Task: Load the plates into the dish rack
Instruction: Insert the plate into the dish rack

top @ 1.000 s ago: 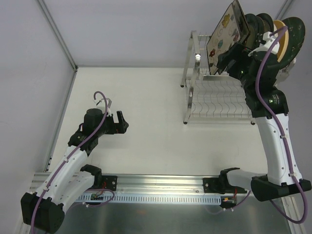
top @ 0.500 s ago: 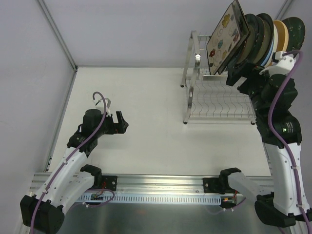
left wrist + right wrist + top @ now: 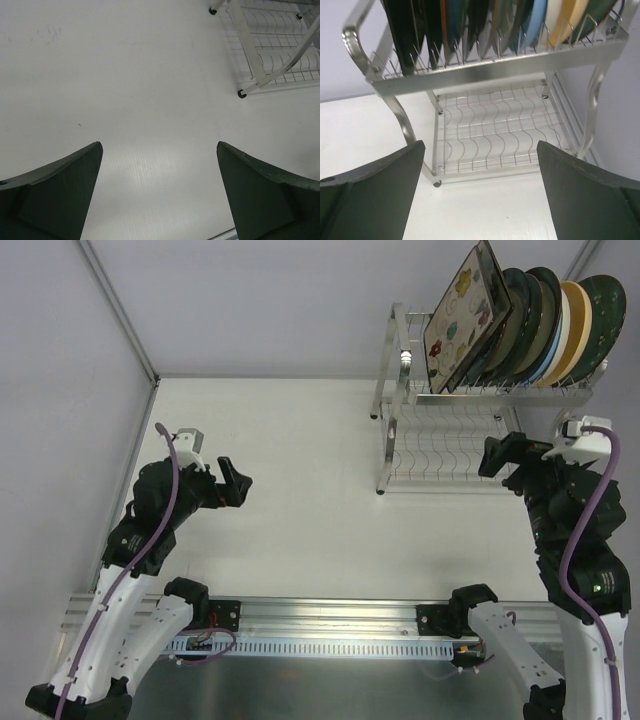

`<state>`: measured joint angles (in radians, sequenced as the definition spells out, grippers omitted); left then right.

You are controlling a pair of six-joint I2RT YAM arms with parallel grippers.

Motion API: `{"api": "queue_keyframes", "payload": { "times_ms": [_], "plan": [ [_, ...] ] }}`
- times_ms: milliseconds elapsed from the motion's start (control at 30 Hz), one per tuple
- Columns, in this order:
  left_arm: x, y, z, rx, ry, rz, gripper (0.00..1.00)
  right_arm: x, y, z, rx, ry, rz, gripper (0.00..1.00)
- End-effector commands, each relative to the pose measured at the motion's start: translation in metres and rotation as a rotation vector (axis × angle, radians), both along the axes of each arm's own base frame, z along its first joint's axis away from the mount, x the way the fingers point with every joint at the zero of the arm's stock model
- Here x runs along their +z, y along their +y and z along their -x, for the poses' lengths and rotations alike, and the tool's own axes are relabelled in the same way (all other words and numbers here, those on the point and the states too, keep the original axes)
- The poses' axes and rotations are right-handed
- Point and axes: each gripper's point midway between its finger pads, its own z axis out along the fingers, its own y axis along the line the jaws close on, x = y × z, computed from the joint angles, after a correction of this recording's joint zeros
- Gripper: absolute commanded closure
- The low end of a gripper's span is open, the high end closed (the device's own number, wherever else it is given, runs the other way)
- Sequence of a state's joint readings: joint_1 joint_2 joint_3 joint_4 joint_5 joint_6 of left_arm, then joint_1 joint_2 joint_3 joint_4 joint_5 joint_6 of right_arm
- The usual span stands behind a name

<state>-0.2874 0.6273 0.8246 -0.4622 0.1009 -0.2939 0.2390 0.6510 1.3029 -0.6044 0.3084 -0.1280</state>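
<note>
Plates [image 3: 520, 310] lined up on edge in the top shelf of the dish rack [image 3: 386, 440], far right of the table [image 3: 300, 440]. Right gripper [image 3: 495, 455] spread wide, holding nothing, close in front of the lower shelf. Left gripper [image 3: 236, 482] spread wide too, holding nothing, well apart from the rack. Might bump the rack with a careless swing up or forward. Might shake the leaning plates loose, most of all the big square one at the left end.
</note>
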Motion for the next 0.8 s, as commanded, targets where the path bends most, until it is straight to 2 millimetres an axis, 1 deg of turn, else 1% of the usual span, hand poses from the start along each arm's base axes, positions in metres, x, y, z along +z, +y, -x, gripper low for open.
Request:
{"api": "queue_keyframes", "payload": {
  "times_ms": [0,33,67,100,133,167,200,233,267,367,500,567,600,667,700,767],
  "plan": [
    [0.012,0.010,0.019,0.007,-0.009,-0.043,0.01,-0.027,-0.015,0.014,-0.048,0.062,0.083,0.00],
    [0.014,0.013,0.025,0.006,-0.011,-0.058,0.01,-0.037,-0.018,0.021,-0.049,0.074,0.094,0.01],
    [0.017,0.014,0.028,0.007,-0.020,-0.064,0.01,-0.040,-0.020,0.026,-0.054,0.075,0.094,0.01],
    [0.024,0.017,0.033,0.011,-0.039,-0.064,0.01,-0.044,-0.022,0.030,-0.058,0.075,0.099,0.00],
    [0.027,0.020,0.035,0.016,-0.046,-0.073,0.01,-0.044,-0.025,0.039,-0.068,0.058,0.097,0.01],
    [0.029,0.024,0.036,0.035,-0.049,-0.082,0.01,-0.052,-0.027,0.041,-0.070,0.073,0.104,0.00],
    [0.030,0.026,0.041,0.036,-0.046,-0.085,0.01,-0.054,-0.028,0.045,-0.073,0.072,0.111,0.01],
    [0.032,0.031,0.041,0.057,-0.057,-0.097,0.01,-0.054,-0.033,0.054,-0.085,0.055,0.112,0.00],
    [0.031,0.035,0.041,0.074,-0.060,-0.108,0.01,-0.061,-0.035,0.056,-0.095,0.069,0.121,0.00],
    [0.031,0.044,0.046,0.120,-0.080,-0.111,0.01,-0.068,-0.043,0.069,-0.112,0.064,0.162,0.00],
    [0.036,0.050,0.059,0.151,-0.123,-0.061,0.01,-0.079,-0.046,0.087,-0.100,0.067,0.168,0.01],
    [0.035,0.052,0.064,0.152,-0.135,-0.060,0.01,-0.086,-0.049,0.097,-0.101,0.054,0.167,0.01],
    [0.030,0.054,0.065,0.157,-0.127,-0.070,0.01,-0.092,-0.047,0.098,-0.087,0.059,0.173,0.01],
    [0.027,0.058,0.070,0.174,-0.129,-0.069,0.01,-0.096,-0.046,0.107,-0.070,0.033,0.165,0.00],
    [0.027,0.061,0.072,0.187,-0.134,-0.068,0.01,-0.099,-0.042,0.109,-0.046,0.029,0.163,0.00],
    [0.029,0.065,0.077,0.208,-0.150,-0.053,0.01,-0.107,-0.043,0.113,-0.043,0.034,0.163,0.00]
  ]
}}
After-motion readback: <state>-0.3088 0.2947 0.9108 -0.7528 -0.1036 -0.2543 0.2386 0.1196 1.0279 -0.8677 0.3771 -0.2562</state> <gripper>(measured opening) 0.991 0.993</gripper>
